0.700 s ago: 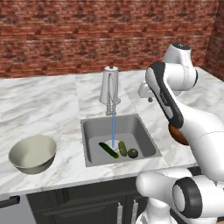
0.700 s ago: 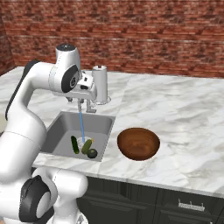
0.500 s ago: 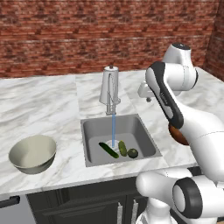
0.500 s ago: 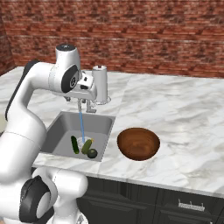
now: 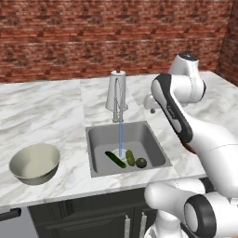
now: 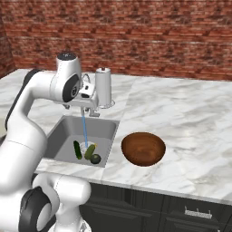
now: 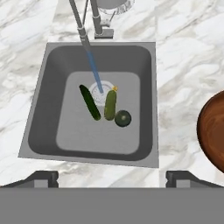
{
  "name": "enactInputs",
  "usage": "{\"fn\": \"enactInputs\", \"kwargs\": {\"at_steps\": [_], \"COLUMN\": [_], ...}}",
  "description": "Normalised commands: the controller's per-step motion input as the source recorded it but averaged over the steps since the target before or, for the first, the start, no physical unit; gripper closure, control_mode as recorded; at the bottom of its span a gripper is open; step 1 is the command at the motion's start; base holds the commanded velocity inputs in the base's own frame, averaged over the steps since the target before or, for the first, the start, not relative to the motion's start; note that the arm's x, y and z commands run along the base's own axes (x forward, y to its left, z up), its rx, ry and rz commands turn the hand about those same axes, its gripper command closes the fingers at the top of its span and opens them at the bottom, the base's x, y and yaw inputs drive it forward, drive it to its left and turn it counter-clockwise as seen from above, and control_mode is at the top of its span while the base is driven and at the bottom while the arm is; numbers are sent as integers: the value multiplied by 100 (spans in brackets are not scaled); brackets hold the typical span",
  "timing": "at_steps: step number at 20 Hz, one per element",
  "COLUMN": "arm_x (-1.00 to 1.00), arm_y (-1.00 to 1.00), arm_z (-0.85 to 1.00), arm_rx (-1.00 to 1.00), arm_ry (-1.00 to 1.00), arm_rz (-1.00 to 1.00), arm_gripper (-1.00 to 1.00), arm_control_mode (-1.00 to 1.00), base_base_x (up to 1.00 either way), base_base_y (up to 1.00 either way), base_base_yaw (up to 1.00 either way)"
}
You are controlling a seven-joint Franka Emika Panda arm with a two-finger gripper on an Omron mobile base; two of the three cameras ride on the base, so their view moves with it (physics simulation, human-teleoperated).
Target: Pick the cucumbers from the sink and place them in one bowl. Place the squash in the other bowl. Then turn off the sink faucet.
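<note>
In the hand view the sink [image 7: 41, 122] takes up the centre of the frame, with the jaws [image 7: 112, 177] at the bottom edge, spread wide and holding nothing. All three vegetables lie above them on the basin floor: the long cucumber [image 7: 89, 102] left, the plump cucumber [image 7: 110, 104] beside it, the squash [image 7: 123, 118] touching its lower end. Water streams from the faucet [image 7: 83, 33] at the upper left. The wooden bowl [image 7: 212, 129] sits on the counter [image 7: 183, 65] at right.
</note>
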Motion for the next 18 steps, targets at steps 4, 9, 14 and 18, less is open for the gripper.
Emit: {"fn": "enactInputs", "kwargs": {"at_steps": [4,9,14,18], "arm_x": [0,0,0,9], "arm_y": [26,24,15,15], "arm_z": [-32,-18,-18,-33], "arm_rx": [0,0,0,0], "arm_ry": [0,0,0,0], "arm_rz": [0,0,0,0], "arm_gripper": [-100,-100,-100,-100], "arm_control_mode": [-100,-100,-100,-100], "base_base_x": [0,0,0,0], "base_base_y": [0,0,0,0], "base_base_yaw": [0,0,0,0]}}
